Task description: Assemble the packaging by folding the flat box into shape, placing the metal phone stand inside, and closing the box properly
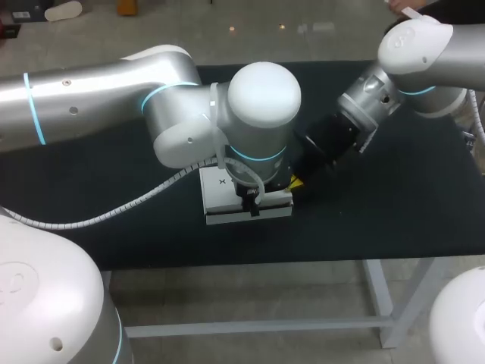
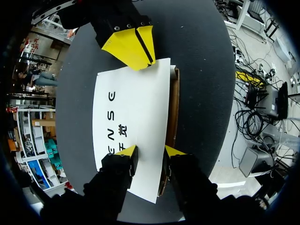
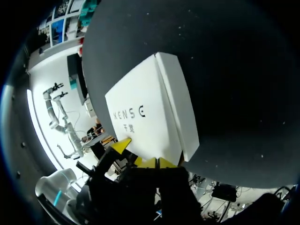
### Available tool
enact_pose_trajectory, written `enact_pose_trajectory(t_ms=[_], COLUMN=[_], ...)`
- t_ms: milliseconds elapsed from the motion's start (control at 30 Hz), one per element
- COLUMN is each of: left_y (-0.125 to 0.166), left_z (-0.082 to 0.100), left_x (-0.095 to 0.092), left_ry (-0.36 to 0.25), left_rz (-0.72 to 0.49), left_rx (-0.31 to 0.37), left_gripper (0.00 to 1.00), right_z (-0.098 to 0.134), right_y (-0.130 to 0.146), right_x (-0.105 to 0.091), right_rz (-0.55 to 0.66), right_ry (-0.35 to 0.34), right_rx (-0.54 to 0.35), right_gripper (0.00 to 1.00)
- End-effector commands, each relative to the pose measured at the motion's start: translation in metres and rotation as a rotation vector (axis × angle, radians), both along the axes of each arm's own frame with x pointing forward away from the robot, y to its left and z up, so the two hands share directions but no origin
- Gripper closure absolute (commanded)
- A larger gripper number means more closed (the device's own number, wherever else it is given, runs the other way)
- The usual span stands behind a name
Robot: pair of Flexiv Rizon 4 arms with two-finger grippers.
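On black mat [image 1: 379, 197], white box [image 1: 220, 199]; left gripper [image 2: 150, 152] narrowly parted astride one lid edge, right gripper [image 3: 158, 163] pinched closed at adjoining edge; mat shows all round.

Table [image 1: 394, 212]: flat top covered in matte black, carried on a white metal frame [image 1: 379, 303] of legs and crossbars that shows below the front edge.

Lying directly on the top, one item:
- box [image 1: 220, 197], white cardboard, rectangular, lying flat with its broad printed face up. It sits about midway along the table's length, nearer the table's front edge than its far edge. A narrow white side panel runs along one long edge, and brown inner card shows along the same edge.
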State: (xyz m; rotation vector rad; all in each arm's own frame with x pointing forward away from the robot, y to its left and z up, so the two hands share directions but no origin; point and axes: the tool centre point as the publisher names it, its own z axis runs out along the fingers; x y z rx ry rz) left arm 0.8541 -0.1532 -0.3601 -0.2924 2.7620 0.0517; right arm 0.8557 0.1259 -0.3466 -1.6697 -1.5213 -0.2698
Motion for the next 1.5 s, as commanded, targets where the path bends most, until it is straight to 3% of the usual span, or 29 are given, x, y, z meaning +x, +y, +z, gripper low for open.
enact_pose_trajectory(t_ms=[33,1067,1500], left_y=[-0.0018,-0.0038,0.0004], left_z=[-0.0008,-0.0013,0.0022], left_x=[-0.0007,0.0011,-0.0042], left_ry=[-0.002,0.005,0.006], left_rz=[0.000,-0.002,-0.016], left_rx=[0.005,0.003,-0.015], left_gripper=[0.63,0.64,0.58], right_z=[-0.0020,-0.0103,-0.0107], right_y=[-0.0021,-0.0005,0.0001], right_x=[-0.0036,-0.0105,-0.0092], right_rz=[-0.001,0.013,0.013], right_ry=[-0.001,0.020,0.021], right_rx=[0.013,0.029,0.027], right_gripper=[1.00,1.00,1.00])
